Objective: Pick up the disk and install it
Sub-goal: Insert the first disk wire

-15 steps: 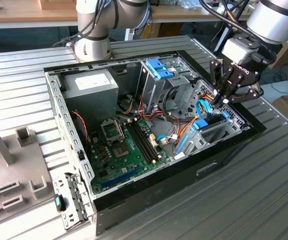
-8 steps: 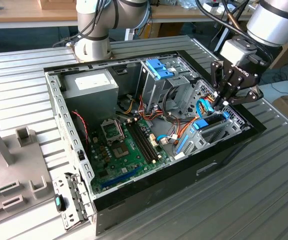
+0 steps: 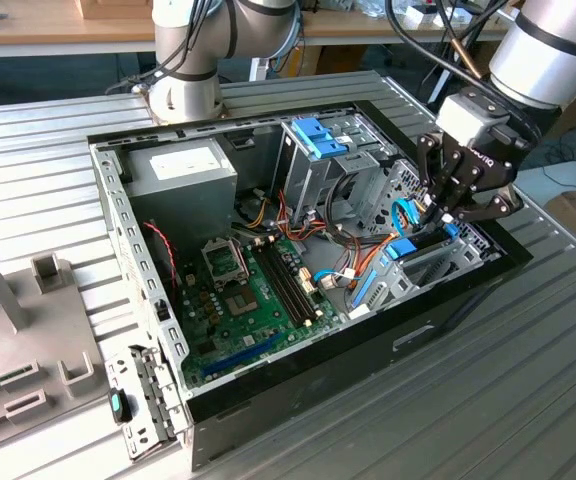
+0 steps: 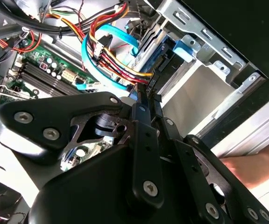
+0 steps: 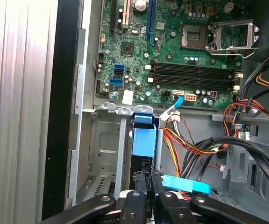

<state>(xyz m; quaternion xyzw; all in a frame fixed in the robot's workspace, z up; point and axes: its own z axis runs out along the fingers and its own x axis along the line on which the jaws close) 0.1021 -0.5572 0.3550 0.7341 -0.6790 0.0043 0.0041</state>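
The disk (image 5: 142,140) stands on edge in the drive bay at the corner of the open computer case, its bright blue carrier rail (image 4: 165,46) showing along its upper edge. In the exterior view the blue rail (image 3: 401,248) sits at the case's right side, just below my gripper (image 3: 446,212). My gripper (image 5: 146,178) is nearly shut, its two black fingertips (image 4: 144,95) close together right at the disk's near end. Whether they touch it I cannot tell. The edge of the disk's carrier is most likely between the fingers.
A light blue data cable (image 4: 90,56) and a bundle of coloured power wires (image 5: 190,147) hang close beside the gripper. The motherboard (image 3: 243,290) fills the case floor. A second drive cage with blue tabs (image 3: 320,140) stands at the back. A grey fixture (image 3: 8,330) lies on the exterior view's left.
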